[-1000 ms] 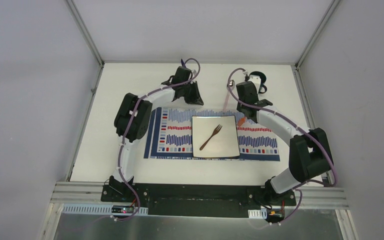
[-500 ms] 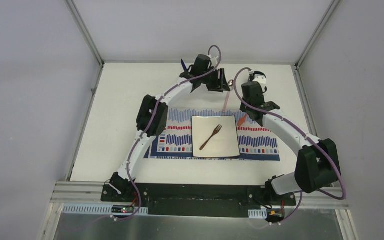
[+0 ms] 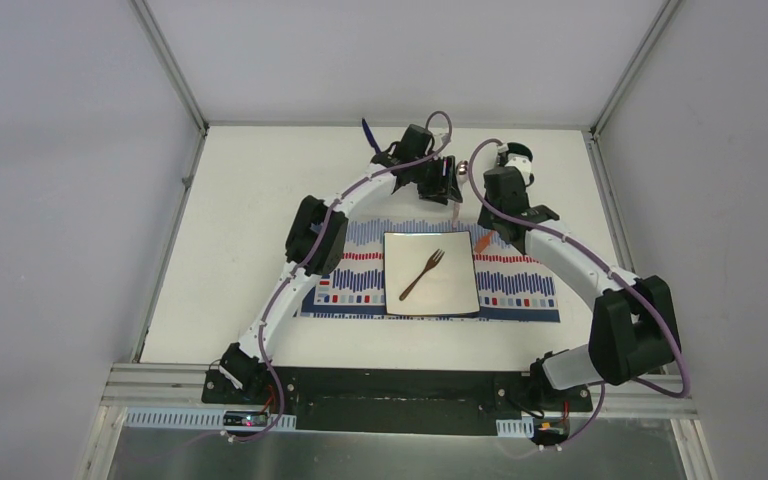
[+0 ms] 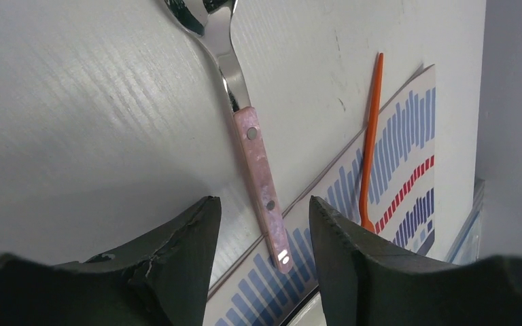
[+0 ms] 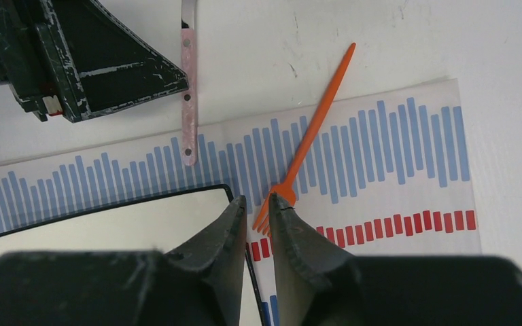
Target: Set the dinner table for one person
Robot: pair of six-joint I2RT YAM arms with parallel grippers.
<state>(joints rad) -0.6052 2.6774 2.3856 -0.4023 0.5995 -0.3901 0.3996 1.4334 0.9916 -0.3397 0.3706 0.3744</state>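
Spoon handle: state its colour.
The spoon handle is marbled pale pink with metal rivets, clearest in the left wrist view.

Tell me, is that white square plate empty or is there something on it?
Not empty. A dark fork lies diagonally across the square white plate, which sits on the striped placemat.

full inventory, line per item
dinner table: 1, white, under everything.
placemat: 1, blue-red-white striped, table centre.
plate: 1, white, on the placemat.
brown fork: 1, on the plate.
orange fork: 1, across the placemat's far edge.
spoon: 1, pink handle, handle end over the placemat's far edge.
dark blue item: 1, table's far edge, unidentifiable.
left gripper: 1, black, open astride the spoon handle.
right gripper: 1, black, slightly open at the orange fork's tines.
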